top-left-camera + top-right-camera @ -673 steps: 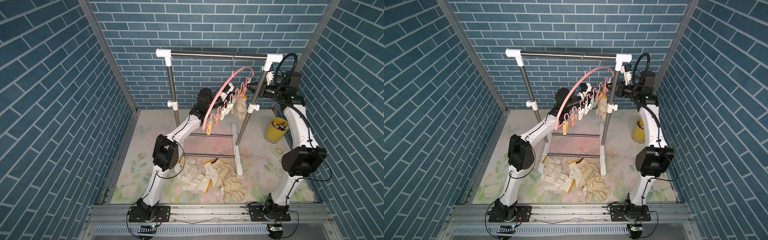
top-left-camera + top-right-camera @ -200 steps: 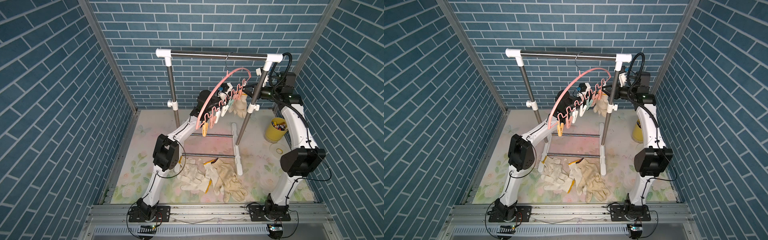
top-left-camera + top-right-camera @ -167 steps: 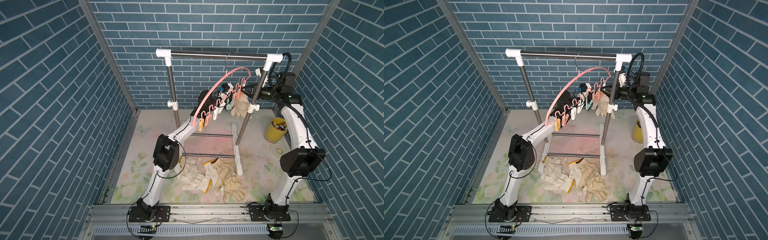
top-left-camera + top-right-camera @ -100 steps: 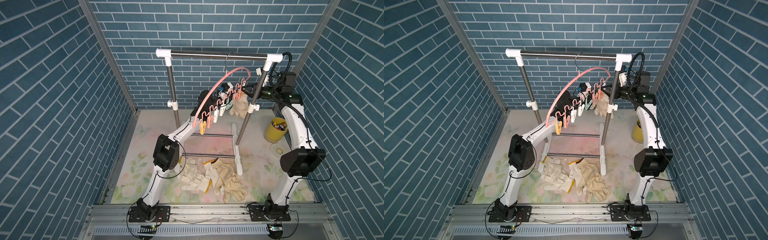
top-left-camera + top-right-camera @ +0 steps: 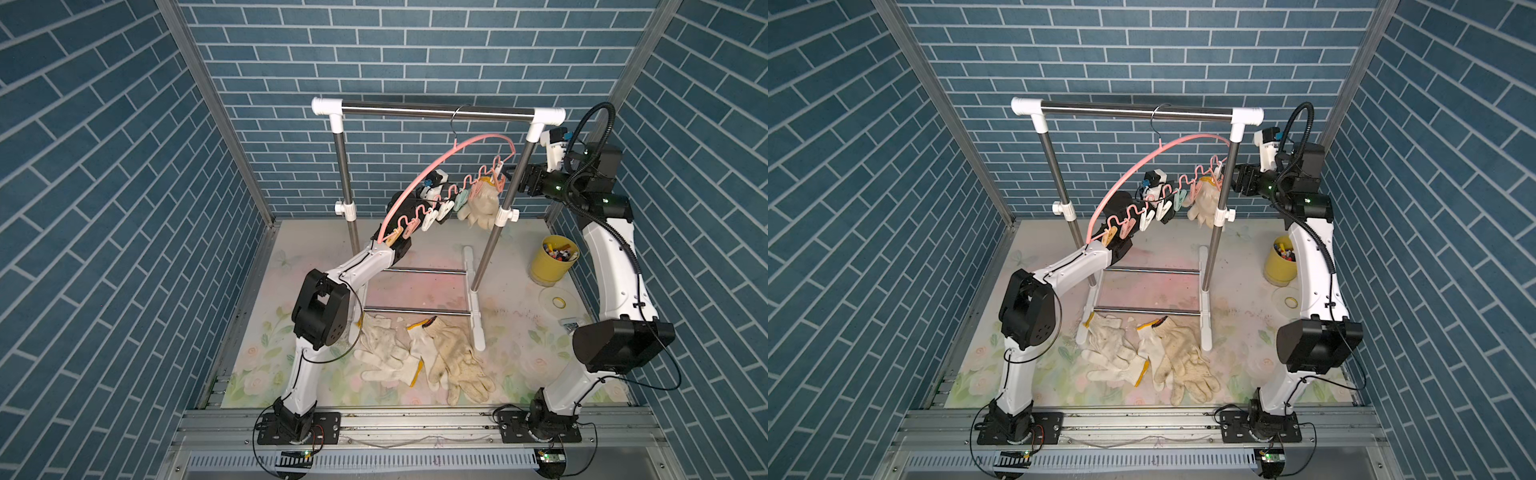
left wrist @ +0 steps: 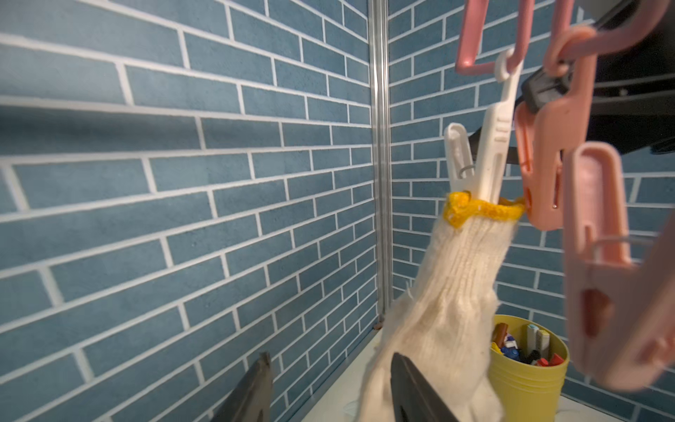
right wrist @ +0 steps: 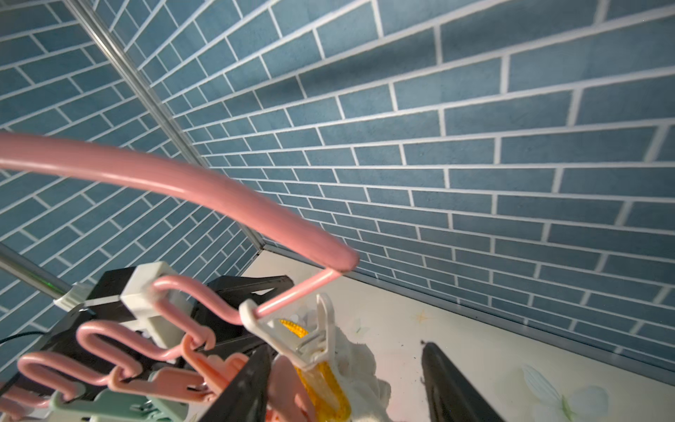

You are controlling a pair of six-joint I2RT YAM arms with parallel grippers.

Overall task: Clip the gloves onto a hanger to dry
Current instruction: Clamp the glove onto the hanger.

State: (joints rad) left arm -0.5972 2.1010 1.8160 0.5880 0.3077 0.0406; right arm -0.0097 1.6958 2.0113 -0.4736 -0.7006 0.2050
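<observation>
At hanger's point(image 7: 182, 181) 2 o'clock end: glove point(image 6: 464, 263) clipped cuff-up. We log left gripper point(image 6: 332, 360), right gripper point(image 7: 347, 350) jaws apart, empty. Floor gloves point(image 5: 386, 351) at 6 o'clock, cuffs toward 12; left arm point(image 5: 357, 266) judged nearer.

Blue brick-patterned walls point(image 5: 124, 174) close in three sides, meeting at slanting metal corner posts point(image 5: 217, 112). The desk point(image 5: 523, 353) has a pale cloth printed with faded flowers, tinged pink near its middle. A steel-tube rack point(image 5: 415, 110) with white joints stands toward the far edge. A yellow cup point(image 5: 548, 270) of small coloured items sits by the right edge. An aluminium rail point(image 5: 415, 424) runs along the near edge.
</observation>
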